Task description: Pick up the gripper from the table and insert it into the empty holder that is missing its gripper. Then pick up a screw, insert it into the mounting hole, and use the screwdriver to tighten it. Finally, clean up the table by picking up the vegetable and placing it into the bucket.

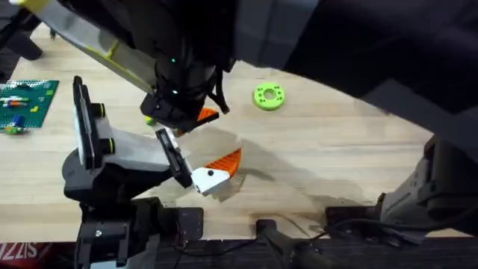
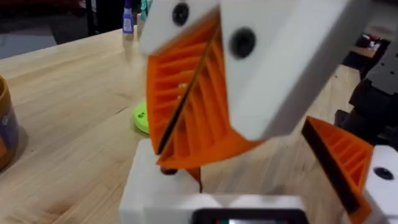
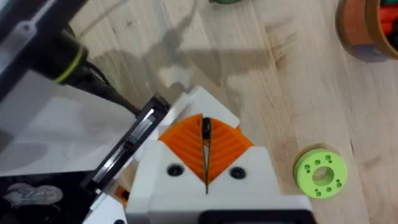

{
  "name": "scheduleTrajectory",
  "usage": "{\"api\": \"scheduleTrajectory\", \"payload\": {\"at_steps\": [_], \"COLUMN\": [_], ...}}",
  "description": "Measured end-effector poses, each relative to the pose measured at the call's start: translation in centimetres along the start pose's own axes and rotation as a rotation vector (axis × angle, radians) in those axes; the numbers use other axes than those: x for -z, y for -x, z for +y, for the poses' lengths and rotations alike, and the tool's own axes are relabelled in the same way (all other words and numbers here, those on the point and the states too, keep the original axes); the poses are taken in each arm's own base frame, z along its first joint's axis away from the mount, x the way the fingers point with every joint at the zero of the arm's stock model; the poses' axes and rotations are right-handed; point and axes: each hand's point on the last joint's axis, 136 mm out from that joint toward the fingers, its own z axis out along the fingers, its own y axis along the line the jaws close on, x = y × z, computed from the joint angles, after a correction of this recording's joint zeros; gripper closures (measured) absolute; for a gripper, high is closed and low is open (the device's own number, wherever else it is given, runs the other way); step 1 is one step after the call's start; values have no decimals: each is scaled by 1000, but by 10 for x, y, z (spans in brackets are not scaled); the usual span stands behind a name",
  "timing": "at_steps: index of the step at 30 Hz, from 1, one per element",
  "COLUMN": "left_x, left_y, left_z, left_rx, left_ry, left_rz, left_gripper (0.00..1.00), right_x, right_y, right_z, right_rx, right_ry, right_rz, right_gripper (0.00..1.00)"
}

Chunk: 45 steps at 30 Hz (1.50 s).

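My right gripper [image 1: 196, 113] reaches down from above, its orange pads [image 2: 186, 99] shut on a small black piece, the screw [image 2: 190, 172], which pokes out under the tips. That piece rests against the white holder [image 2: 144, 183], the padded finger of my left gripper [image 1: 215, 170]. The left gripper is open, and its other finger carries an orange pad [image 2: 339, 158] too. In the right wrist view the shut pads [image 3: 186, 146] sit just over the holder [image 3: 208, 102]. The orange bucket [image 3: 367, 25] stands off to one side. The screwdriver and vegetable are out of view.
A lime-green ring disc [image 1: 269, 96] lies on the wooden table [image 1: 336, 157] beyond the grippers. A green brick board [image 1: 26, 101] sits at the far left. The left arm's black links [image 1: 84, 123] stand by the table's front edge.
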Motion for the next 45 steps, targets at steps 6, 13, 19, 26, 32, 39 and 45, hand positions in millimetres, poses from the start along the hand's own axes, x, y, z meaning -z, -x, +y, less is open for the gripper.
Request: {"api": "scheduleTrajectory", "payload": {"at_steps": [6, 13, 19, 26, 32, 39, 45], "left_x": [0, 0, 0, 0, 0, 0, 0], "left_y": [0, 0, 0, 0, 0, 0, 0], "left_z": [0, 0, 0, 0, 0, 0, 0], "left_rx": [1, 11, 9, 9, 10, 7, 1], "left_ry": [0, 0, -1, 0, 0, -1, -1], "left_rz": [0, 1, 0, 0, 0, 0, 0], "left_gripper": [15, 15, 15, 16, 15, 15, 15], "right_x": [-7, -12, -12, -11, -8, -1, 18], "right_y": [0, 2, 2, 1, 1, 0, 7], "right_z": [0, -1, -2, -11, -24, -24, -23], "right_rx": [0, 0, 2, -7, -17, -21, -30], "right_ry": [1, -2, -5, -36, -80, -69, -41], "right_rz": [10, 14, 16, 16, 17, 18, -22], "right_gripper": [995, 995, 830, 533, 126, 14, 7]}}
